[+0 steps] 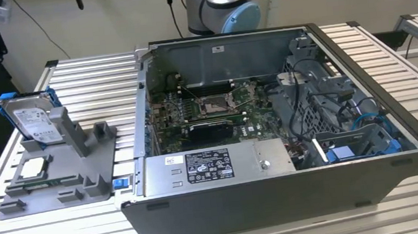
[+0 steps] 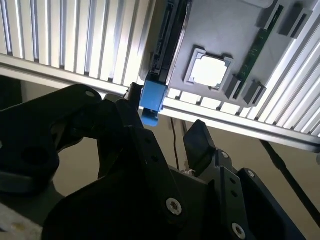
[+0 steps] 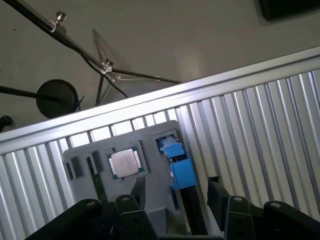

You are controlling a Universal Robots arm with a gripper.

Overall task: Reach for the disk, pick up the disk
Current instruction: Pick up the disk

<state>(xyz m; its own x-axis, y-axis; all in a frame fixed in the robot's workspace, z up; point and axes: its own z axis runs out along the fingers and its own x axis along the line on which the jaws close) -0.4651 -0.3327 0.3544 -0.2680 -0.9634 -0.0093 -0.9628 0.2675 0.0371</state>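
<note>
Disk (image 1: 34, 122) (image 2: 152, 97) (image 3: 179, 169): upright on edge in a slot of the holder, label facing outward, blue frame along its sides; about 9 o'clock from the computer case in the exterior view; edge-on in both wrist views.
Gripper (image 2: 162, 125) (image 3: 176, 192): wide open, nothing held; black fingers (image 2: 199, 142) spread to either side of the disk's blue end in both wrist views, clear of it.
Holder (image 1: 84, 159): gray, flat on the table, a small gap left of the case's side.
Chip (image 1: 32, 168): small silver square in a recess of the holder, about 6 o'clock from the disk.
Computer case (image 1: 274, 162): side open, circuit board and cables exposed.
Table (image 1: 84, 71): slatted metal, under everything.
Arm (image 1: 221, 2): base at about 12 o'clock from the case.
</note>
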